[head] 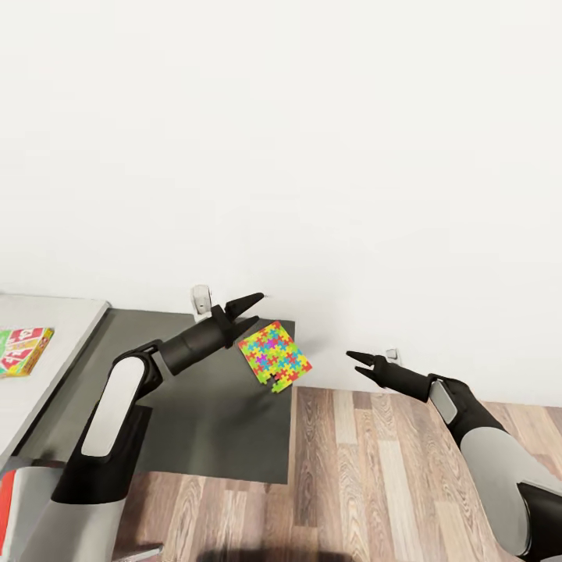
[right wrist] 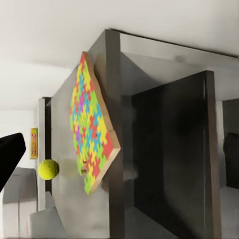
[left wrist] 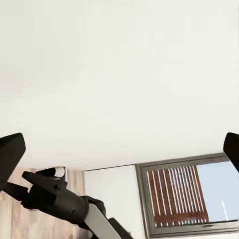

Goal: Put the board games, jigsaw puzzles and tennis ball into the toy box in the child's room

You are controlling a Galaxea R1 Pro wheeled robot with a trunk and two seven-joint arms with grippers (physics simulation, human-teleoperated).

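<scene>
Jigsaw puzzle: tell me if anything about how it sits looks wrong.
Yes. The jigsaw puzzle is lying flat near the edge of the dark grey table, but the right wrist view shows a corner sticking out over the edge. The open left gripper is close beside it, but I cannot tell whether they touch.

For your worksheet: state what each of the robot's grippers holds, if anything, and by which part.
Nothing is held. Both the left gripper and right gripper have open jaws; the jigsaw puzzle lies unheld at the table edge.

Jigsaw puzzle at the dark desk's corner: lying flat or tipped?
Flat: the jigsaw puzzle lies flat at the dark desk wing's corner, one edge overhanging; the right wrist view shows it resting on the surface.
</scene>
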